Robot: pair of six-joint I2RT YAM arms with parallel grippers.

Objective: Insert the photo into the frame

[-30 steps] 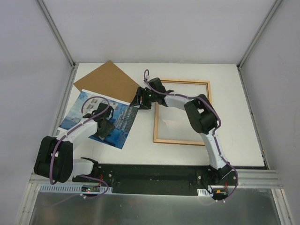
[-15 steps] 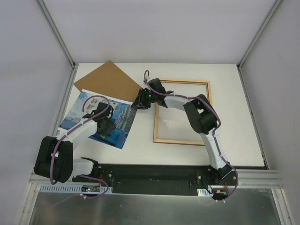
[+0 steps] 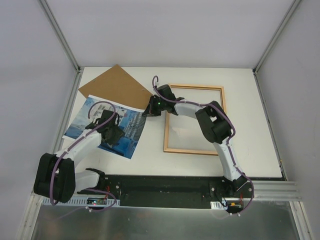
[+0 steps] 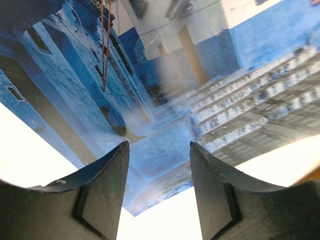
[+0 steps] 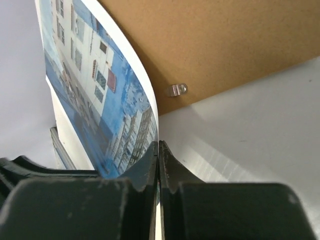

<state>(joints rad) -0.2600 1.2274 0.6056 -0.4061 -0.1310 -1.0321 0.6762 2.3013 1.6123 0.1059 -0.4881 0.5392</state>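
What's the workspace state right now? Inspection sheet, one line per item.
Surface: white table, flat, bordered by metal rails.
Job's things: photo lies at the left, its far right corner lifted and pinched; frame lies flat at the right, nothing inside it.
Clutter: brown board at the far left, partly under the photo, a small metal clip on its edge.
Grippers: left gripper open, hovering low over the photo; right gripper has its fingers shut on the photo's edge.
Cables: purple cable runs along each arm, no snag seen.
Surroundings: plain grey enclosure walls; nothing else seen.
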